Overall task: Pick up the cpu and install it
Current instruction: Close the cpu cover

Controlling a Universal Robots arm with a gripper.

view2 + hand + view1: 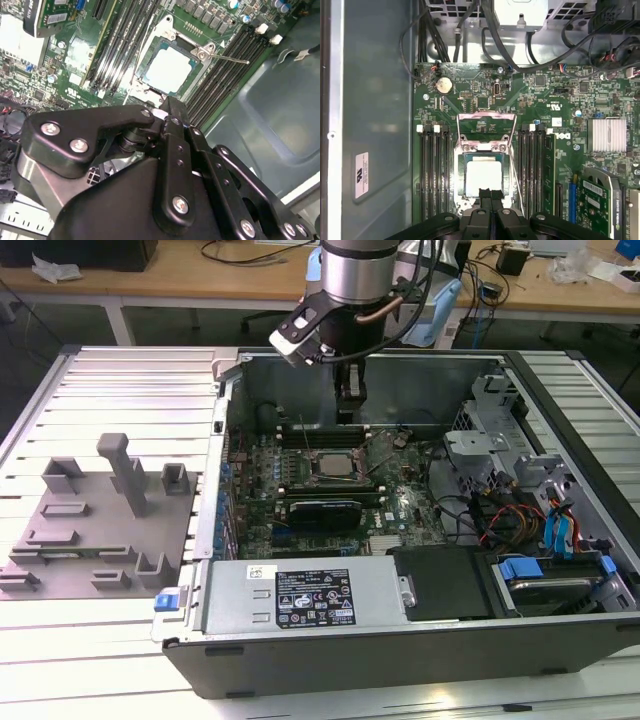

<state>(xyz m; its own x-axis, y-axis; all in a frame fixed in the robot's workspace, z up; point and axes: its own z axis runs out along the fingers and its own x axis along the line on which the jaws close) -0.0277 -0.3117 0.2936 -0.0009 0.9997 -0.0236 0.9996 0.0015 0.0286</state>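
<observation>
**Cpu lying in its socket, fingers together at its edge**

Exterior view: the gripper (350, 412) is hanging inside the open computer case (560, 640), over the motherboard (400, 505). It is just behind the socket (312, 468), where the cpu (333, 465) is lying. The grey fixture (95, 525) is sitting well apart, outside the case on the exterior view's left. From this angle I cannot tell whether the gripper is touching the board.

Second wrist view: the cpu (170, 67) is lying flat, pale top up, with the retention lever (227, 58) sticking out beside it. The gripper (167, 102) is keeping its fingers pressed together with nothing visible between them, tip near the socket's edge. Its black body is hiding much of the board on the near side.

First wrist view: the cpu (484, 176) is sitting square in the socket, with the load plate (486, 131) swung open beyond it. The gripper (489, 194) is covering the socket's near edge. Seating the chip looks like the step in hand. Doing it well probably means keeping the fingers vertical, putting no sideways push on the chip, and staying clear of the lever and plate. The chip's near edge is hidden behind the fingers. So I cannot tell whether it is lying level all round, or whether the fingers are touching it.
</observation>
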